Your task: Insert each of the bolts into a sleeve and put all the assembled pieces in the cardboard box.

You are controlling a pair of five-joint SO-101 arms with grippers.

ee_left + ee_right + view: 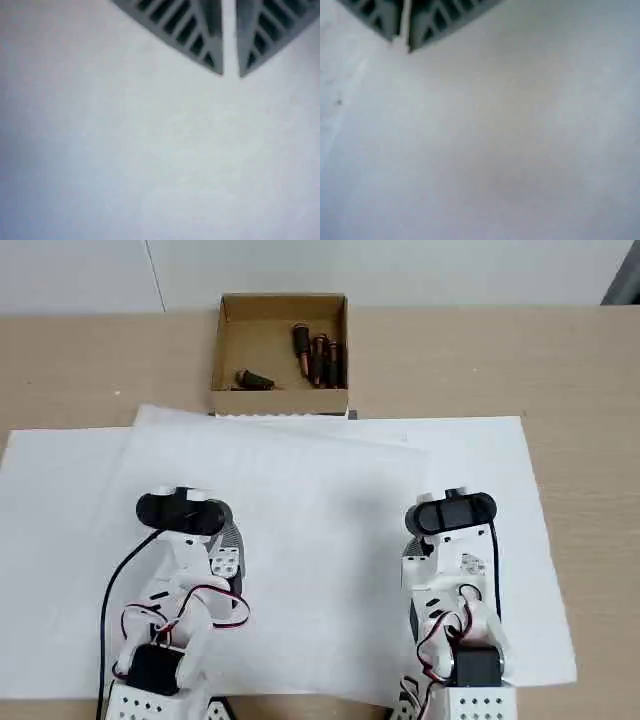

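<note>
Several pieces (318,356) lay in the box (260,340), mostly pointing away from the arms; left claw (230,74) and right claw (404,46) were pressed together, empty, over paper (320,500), well short of the box; left seemed nearer.

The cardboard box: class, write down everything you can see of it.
The cardboard box is brown, shallow, roughly square and open at the top. It stands flat on the table, at the far edge of the white paper, beyond both arms. Inside lie several dark, slim pieces clustered by its right wall, and one more lies alone near the front left corner. Nothing grips the box.
</note>
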